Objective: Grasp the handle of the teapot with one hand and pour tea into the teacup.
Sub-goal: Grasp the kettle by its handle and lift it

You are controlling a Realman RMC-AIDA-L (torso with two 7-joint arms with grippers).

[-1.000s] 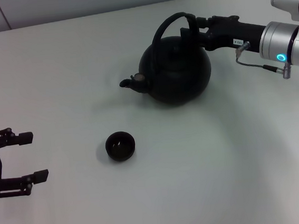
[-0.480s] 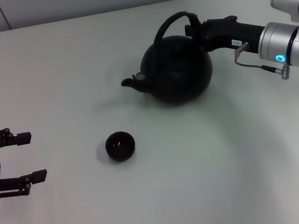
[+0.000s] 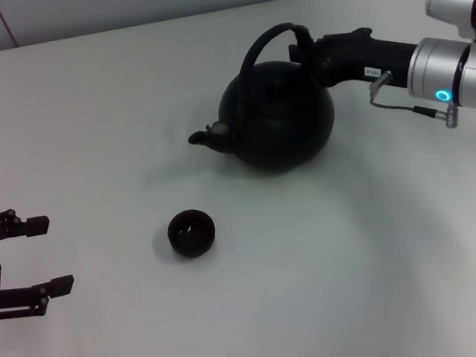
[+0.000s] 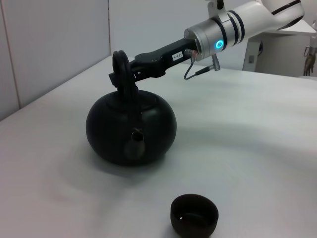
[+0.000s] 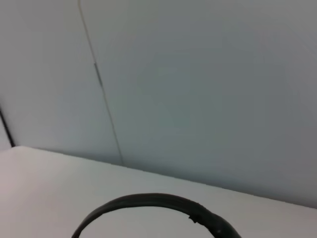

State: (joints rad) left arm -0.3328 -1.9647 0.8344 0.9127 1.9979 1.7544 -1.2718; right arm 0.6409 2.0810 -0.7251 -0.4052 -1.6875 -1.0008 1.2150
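The black teapot stands mid-table with its spout to the left. My right gripper is shut on the right side of its arched handle, near the top. The left wrist view shows the teapot spout-on, with the right gripper closed on the handle. The right wrist view shows only the handle's arc. The small black teacup sits in front of and to the left of the teapot, apart from it; it also shows in the left wrist view. My left gripper is open and empty at the table's left edge. No tea is visible.
The white table carries only the teapot and the teacup. A grey wall stands behind the table's far edge.
The teapot has shifted slightly, its spout swinging a little left and down in the view, with the right gripper on the handle. The left gripper has drifted slightly back toward the lower left.
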